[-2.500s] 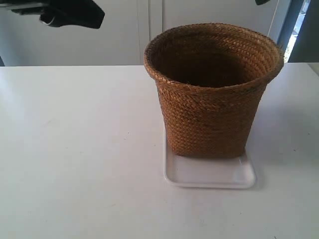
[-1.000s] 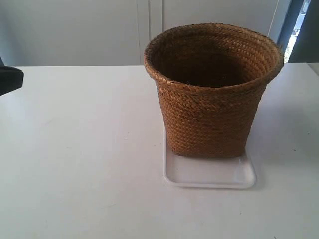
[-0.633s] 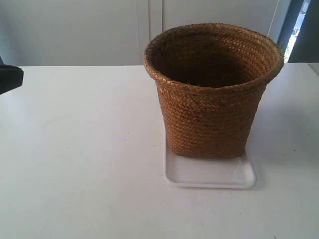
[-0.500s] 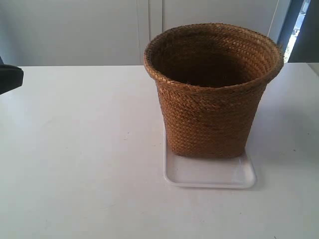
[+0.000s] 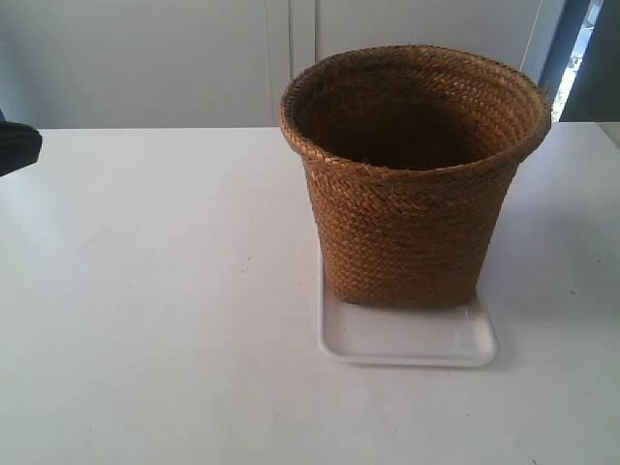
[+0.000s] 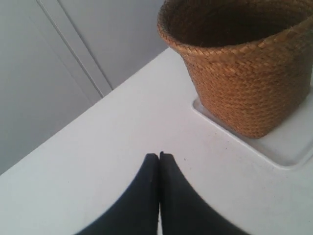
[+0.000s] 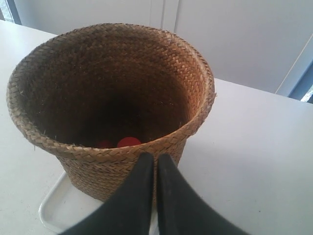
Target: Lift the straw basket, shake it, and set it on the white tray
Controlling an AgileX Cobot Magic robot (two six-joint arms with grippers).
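Observation:
The straw basket [image 5: 412,184] stands upright on the white tray [image 5: 407,341], whose near edge shows in front of its base. In the left wrist view my left gripper [image 6: 159,155] is shut and empty over bare table, well apart from the basket [image 6: 244,83] and the tray [image 6: 288,147]. My right gripper [image 7: 155,156] is shut and empty too, its tips lined up with the basket's [image 7: 98,171] rim; whether it touches the rim I cannot tell. A corner of the tray [image 7: 54,210] shows beneath. Two small red objects [image 7: 128,142] lie in the basket's dark bottom.
The white table [image 5: 145,291] runs left and forward of the tray. A dark part of the arm at the exterior view's left [image 5: 17,147] pokes in at that edge. White cabinet doors [image 5: 291,58] stand behind the table.
Since 2.5 s ago the arm at the exterior view's left dropped from the top corner to the left edge. The dark piece at the top right has left view. Basket and tray have not moved.

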